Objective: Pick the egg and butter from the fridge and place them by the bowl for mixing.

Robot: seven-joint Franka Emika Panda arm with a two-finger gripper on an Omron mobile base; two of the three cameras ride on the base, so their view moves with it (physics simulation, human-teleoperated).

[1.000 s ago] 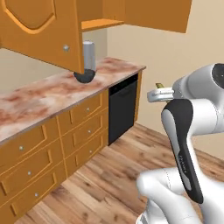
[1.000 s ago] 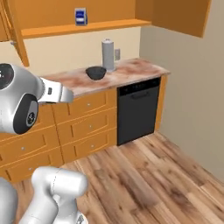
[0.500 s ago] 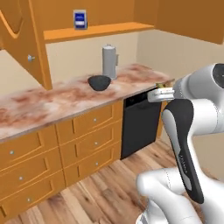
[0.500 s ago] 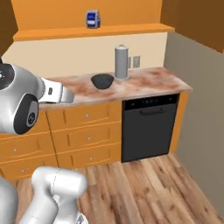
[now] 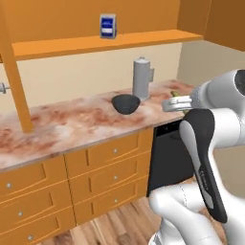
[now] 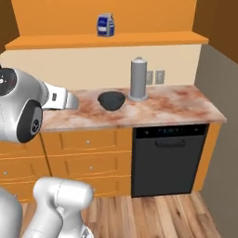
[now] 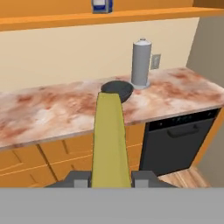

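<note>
gripper [image 7: 111, 178] clamped on the butter [image 7: 110, 140] – held in the air short of the counter [image 7: 52, 109] | bowl [image 6: 111, 100] on the marble top – just beside the grey canister [image 6: 138, 79]

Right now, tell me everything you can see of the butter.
The butter is a plain olive-yellow stick with flat faces and square edges, matte, no wrapper visible. In the hand view it sits clamped in the hand, one finger pressing each side of its near end, and juts straight out toward the bowl on the counter. It is in the air, touching nothing else.
</note>
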